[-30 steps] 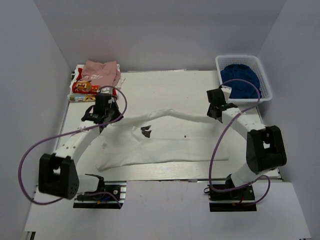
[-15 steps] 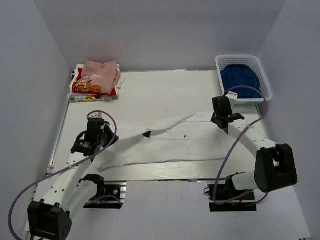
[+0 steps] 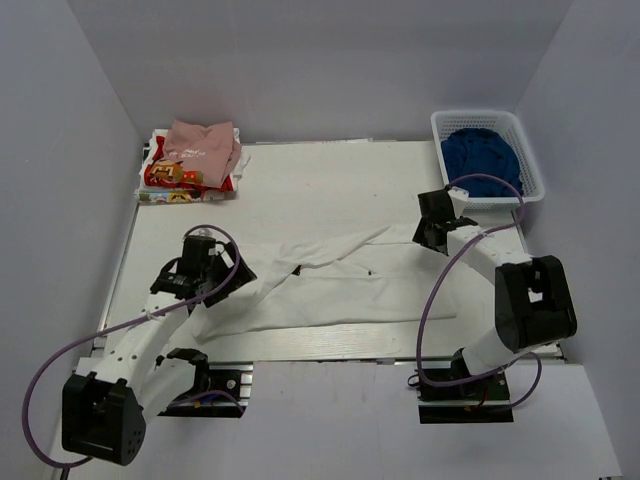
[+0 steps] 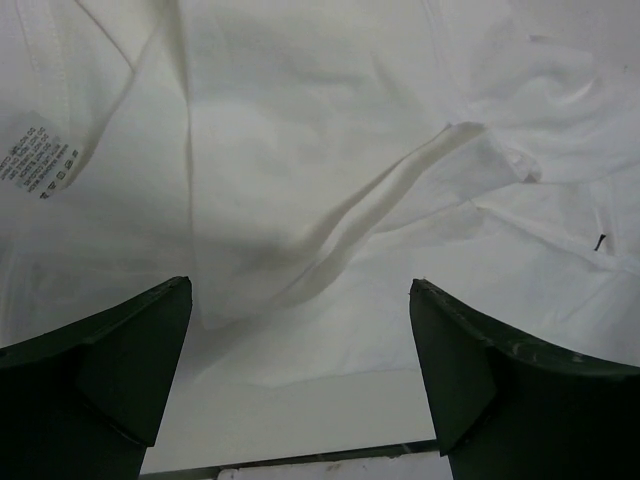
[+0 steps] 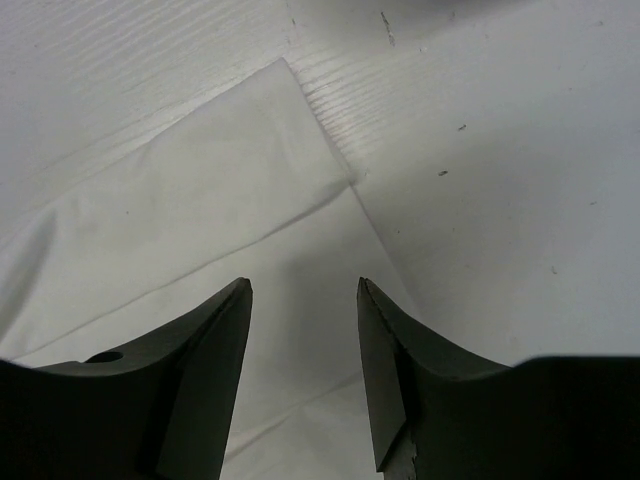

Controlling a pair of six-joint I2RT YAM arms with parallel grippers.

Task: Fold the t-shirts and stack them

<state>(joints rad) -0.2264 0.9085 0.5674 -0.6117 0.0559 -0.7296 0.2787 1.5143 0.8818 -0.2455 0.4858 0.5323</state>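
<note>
At the bottom left of the overhead view, the left arm rises from its base and leans up and to the right. Its wrist is bent over the left end of the white t-shirt (image 3: 340, 285). The left gripper (image 3: 222, 283) hangs there released, jaws spread wide with nothing between them. In the left wrist view its two dark fingers (image 4: 110, 370) sit in the bottom corners of the frame. Rumpled white cloth fills everything beyond them, with a printed label (image 4: 40, 160) at the left edge. Whether the fingers touch the cloth cannot be told.

At the bottom right, the right arm climbs from its base, folds at an elbow near the right edge, and reaches up and left. The right gripper (image 3: 432, 228) is also released, jaws partly apart, poised at the shirt's upper right corner. In the right wrist view that corner lies just beyond the fingertips (image 5: 235, 300), above the middle of the frame, with bare table (image 5: 500, 180) to its right.

The white shirt lies flat across the middle of the table as a long band between the two grippers. Its upper edge slants, and a small black print mark (image 3: 297, 268) shows left of centre.

Farther back, at the upper left, the pale pink t-shirt (image 3: 203, 143) rests on the t-shirt with red-yellow print (image 3: 170, 177). At the upper right a white basket (image 3: 535, 170) holds blue cloth (image 3: 480, 155)
</note>
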